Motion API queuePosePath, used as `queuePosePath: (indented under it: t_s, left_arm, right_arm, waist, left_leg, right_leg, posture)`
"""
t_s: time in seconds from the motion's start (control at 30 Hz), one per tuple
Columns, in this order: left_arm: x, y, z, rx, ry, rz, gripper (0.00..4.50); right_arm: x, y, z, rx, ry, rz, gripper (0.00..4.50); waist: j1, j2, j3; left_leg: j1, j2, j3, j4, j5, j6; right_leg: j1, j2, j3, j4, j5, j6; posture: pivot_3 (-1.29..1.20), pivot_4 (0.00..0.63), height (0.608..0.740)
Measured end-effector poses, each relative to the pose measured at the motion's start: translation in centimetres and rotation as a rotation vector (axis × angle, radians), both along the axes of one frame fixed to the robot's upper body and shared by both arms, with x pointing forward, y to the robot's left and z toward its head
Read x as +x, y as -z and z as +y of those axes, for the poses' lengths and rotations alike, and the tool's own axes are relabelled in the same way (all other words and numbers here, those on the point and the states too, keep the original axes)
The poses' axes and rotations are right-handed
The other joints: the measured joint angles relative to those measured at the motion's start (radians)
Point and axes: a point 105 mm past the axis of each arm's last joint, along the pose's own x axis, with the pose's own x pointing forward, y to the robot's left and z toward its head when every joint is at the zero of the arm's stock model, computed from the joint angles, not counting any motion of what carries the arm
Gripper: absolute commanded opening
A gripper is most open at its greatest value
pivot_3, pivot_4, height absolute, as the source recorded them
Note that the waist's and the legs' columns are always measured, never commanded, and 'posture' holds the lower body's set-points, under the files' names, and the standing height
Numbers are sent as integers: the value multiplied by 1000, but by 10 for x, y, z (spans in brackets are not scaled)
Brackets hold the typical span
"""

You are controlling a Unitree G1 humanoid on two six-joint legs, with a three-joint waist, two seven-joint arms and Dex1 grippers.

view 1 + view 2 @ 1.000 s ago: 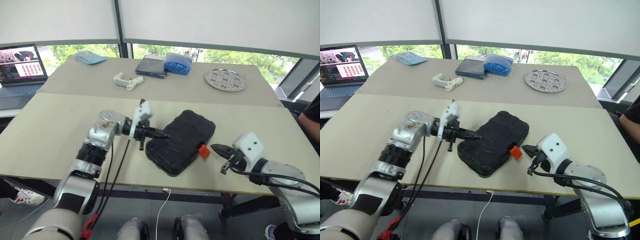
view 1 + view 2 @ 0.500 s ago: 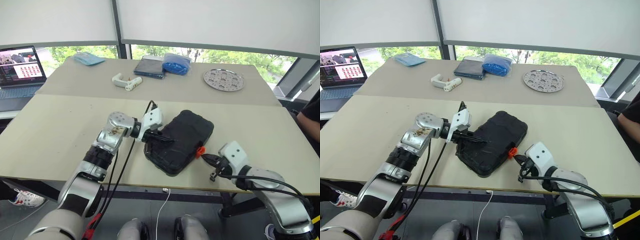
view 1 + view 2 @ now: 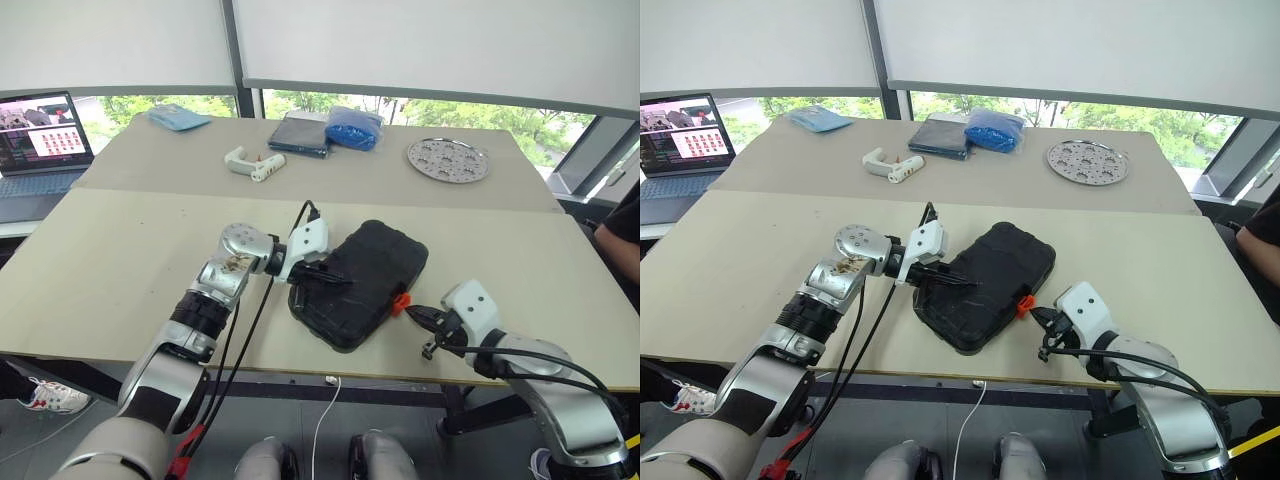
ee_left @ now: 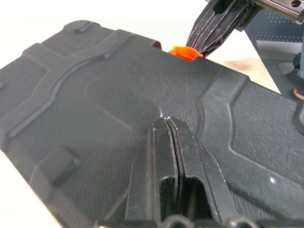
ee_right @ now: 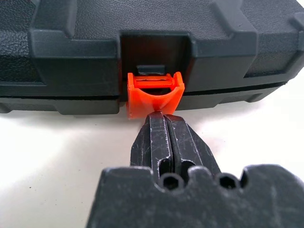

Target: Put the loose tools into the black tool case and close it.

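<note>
The black tool case (image 3: 368,275) lies closed on the near table, its ribbed lid up and its small orange latch (image 3: 400,300) on the side facing my right arm. My left gripper (image 3: 340,280) is shut, with its fingertips (image 4: 168,130) resting on the lid near its middle. My right gripper (image 3: 412,311) is also shut, and its tips (image 5: 164,121) sit right at the orange latch (image 5: 155,92), just below its lip. The left wrist view shows the right gripper (image 4: 213,33) behind the latch (image 4: 185,51). No loose tools lie on the near table.
On the far table lie a white pistol-shaped tool (image 3: 250,162), a dark flat pouch (image 3: 300,135), a blue bag (image 3: 355,128), a round perforated metal plate (image 3: 448,160) and a light blue cloth (image 3: 180,118). A laptop (image 3: 40,135) stands far left. A person's arm (image 3: 625,235) is at the right edge.
The camera view has shifted a little. My left wrist has rolled, its tips staying on the lid. The right gripper stays at the latch, and the case has not moved.
</note>
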Motion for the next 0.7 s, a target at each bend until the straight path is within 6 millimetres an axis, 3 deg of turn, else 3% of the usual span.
queuePosePath:
  t_s: [0.47,0.7]
  left_arm:
    - [5,3,-10,42,32,-83,73]
    - [11,4,-11,70,33,-142,73]
  right_arm:
    - [8,15,7,62,37,32,0]
    - [9,-6,5,31,24,-30,0]
  waist:
    - [-2,0,0]
    - [-7,0,-1]
  left_leg:
    - [0,0,0,0,0,0]
    - [1,1,0,0,0,0]
  right_leg:
    - [0,0,0,0,1,-1]
    - [0,0,1,0,3,-2]
  posture:
    - [0,150,718]
    - [0,150,718]
